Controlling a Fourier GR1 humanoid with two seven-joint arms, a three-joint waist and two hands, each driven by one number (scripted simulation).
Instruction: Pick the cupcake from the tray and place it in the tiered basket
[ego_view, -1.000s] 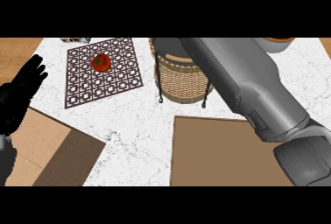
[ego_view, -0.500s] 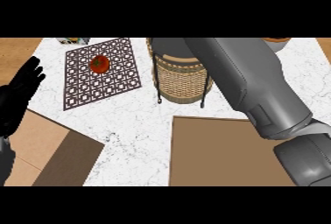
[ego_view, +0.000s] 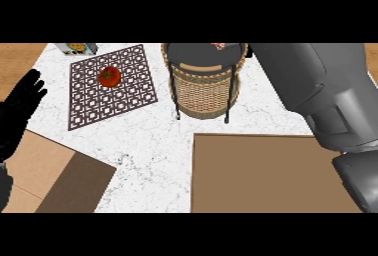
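Right forearm (ego_view: 325, 95) shifted rightward, its fingers unseen, red tomato (ego_view: 109, 76) on patterned tray (ego_view: 111, 100), left hand (ego_view: 18, 112) open.

White marbled counter (ego_view: 148, 145) with patterned tray (ego_view: 111, 85), wicker tiered basket (ego_view: 203, 87), small carton (ego_view: 77, 48) at top.

Cupcake (ego_view: 218, 46) barely visible atop tiered basket (ego_view: 202, 90).

Left hand (ego_view: 18, 112): matte black, slender fingers.
Right forearm (ego_view: 325, 95): smooth grey shell, rounded and bulky, with a seam between two segments.
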